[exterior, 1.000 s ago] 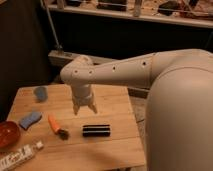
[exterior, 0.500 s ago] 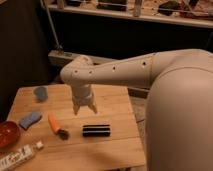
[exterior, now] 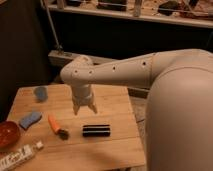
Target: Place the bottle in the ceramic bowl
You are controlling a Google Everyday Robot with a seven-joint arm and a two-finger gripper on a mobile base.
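Pincer [exterior: 84,110] hangs wide and empty over the middle of the counter [exterior: 116,148], so nothing is done yet: the bottle [exterior: 15,158] lies at 7 o'clock, near the ceramic bowl [exterior: 7,134], not in it.

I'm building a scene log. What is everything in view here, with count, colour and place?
bottle: one, translucent white with a white cap, lying at the table's near-left corner
ceramic bowl: one, reddish-orange, at the table's left edge, partly out of frame
cup: one, blue, far-left part of the table
sponge: one, blue, between the cup and the bowl
brush: one, orange handle with a dark head, right of the sponge
black block: one, right of the brush
table: one, light wood
arm: one, white, reaching in from the right
gripper: one, white, pointing down above the table's middle, open and empty
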